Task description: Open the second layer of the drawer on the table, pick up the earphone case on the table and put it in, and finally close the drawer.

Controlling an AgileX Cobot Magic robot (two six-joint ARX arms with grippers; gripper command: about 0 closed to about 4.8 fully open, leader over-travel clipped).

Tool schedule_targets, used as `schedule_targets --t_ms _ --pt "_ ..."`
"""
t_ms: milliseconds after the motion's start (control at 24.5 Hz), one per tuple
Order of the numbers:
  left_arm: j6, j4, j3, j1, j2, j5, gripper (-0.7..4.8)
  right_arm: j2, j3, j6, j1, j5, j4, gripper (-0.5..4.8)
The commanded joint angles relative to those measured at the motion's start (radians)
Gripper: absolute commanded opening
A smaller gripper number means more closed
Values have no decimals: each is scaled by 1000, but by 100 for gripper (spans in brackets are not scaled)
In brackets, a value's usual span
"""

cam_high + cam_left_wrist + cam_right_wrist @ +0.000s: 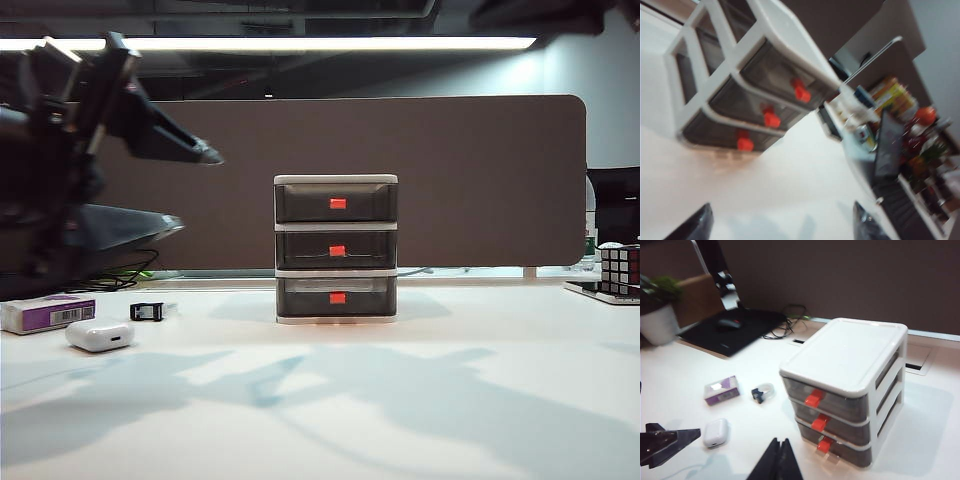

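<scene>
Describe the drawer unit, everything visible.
The drawer is a small three-tier cabinet: white plastic frame and flat lid, three smoky-grey see-through trays, each with a red-orange handle. All trays look pushed in, including the second layer. It stands upright near the middle of the table, in front of the brown partition. Nothing touches it; the left end effector is near.

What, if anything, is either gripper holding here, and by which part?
Nothing is held. The left gripper and right gripper hang open above the table; the earphone case lies untouched.
</scene>
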Motion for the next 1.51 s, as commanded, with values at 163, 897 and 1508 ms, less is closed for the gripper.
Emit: schedule_targets --t_ms 163,897,1508 --pt "-194 199 163 -15 280 -5 350 280 178 -95 0 -24 52 -3" --pt "-397 198 455 -196 530 -327 350 787 649 -124 0 -66 48 -3" --pt "-606 188 534 -209 657 -409 350 959 769 -142 3 -85 99 -3"
